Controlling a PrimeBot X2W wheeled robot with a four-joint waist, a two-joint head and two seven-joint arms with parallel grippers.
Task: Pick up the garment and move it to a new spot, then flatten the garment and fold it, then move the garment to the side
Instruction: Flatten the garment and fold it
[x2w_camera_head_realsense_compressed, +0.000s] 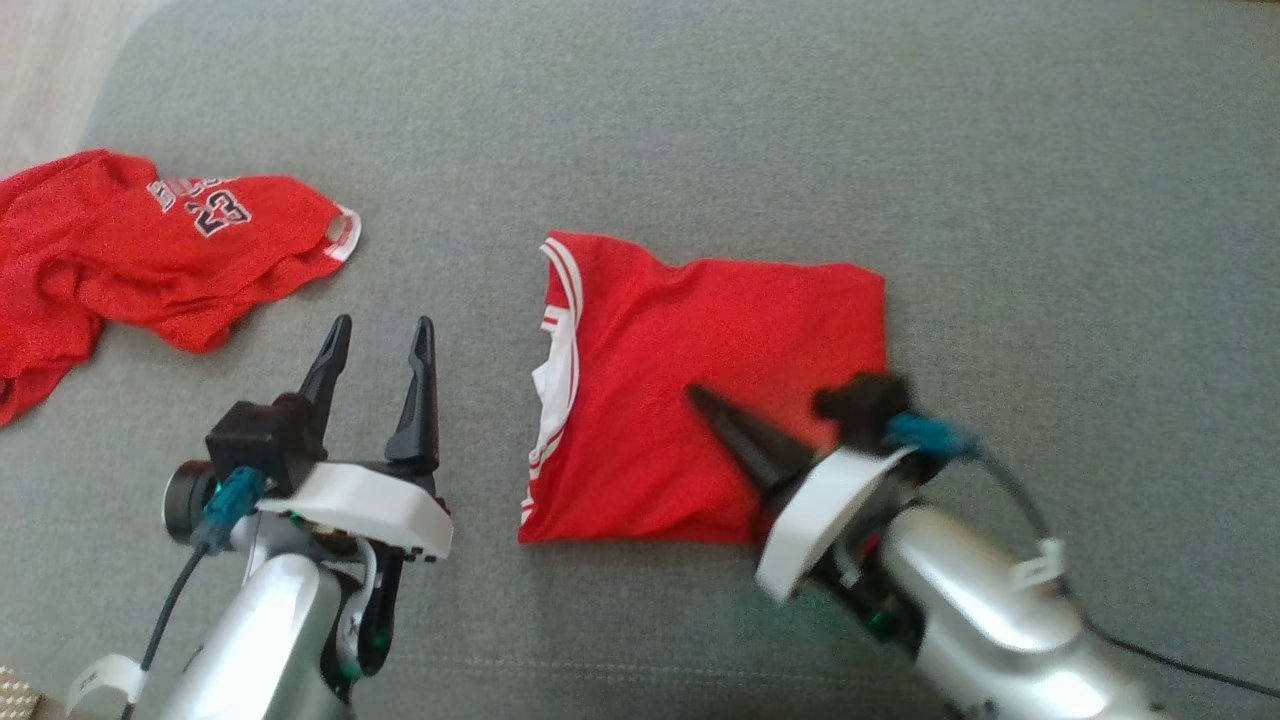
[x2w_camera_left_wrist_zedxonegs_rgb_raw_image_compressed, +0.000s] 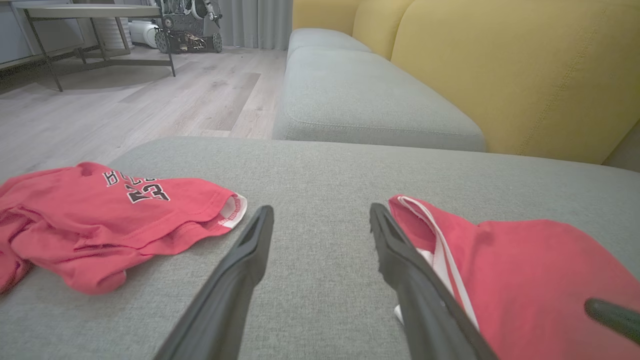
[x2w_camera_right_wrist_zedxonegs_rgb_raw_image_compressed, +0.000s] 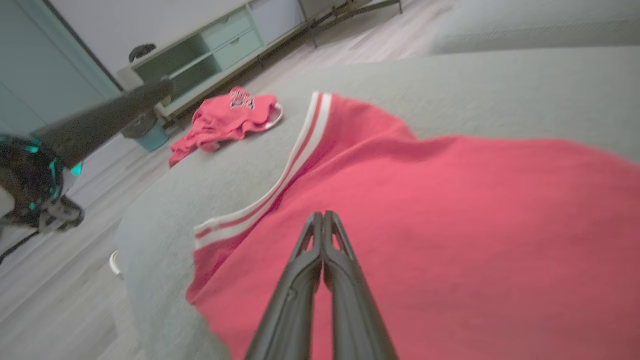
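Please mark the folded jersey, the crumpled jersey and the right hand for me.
folded jersey (x2w_camera_head_realsense_compressed: 690, 340), head view, its flat red middle.
crumpled jersey (x2w_camera_head_realsense_compressed: 150, 262), head view, red cloth below the lettering.
right hand (x2w_camera_right_wrist_zedxonegs_rgb_raw_image_compressed: 324, 216), right wrist view, midway between its closed fingertips.

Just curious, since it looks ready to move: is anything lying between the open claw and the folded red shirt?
Nothing visible. Only grey cushion separates the left gripper from the striped edge of the folded shirt. The crumpled jersey lies on the gripper's other side.
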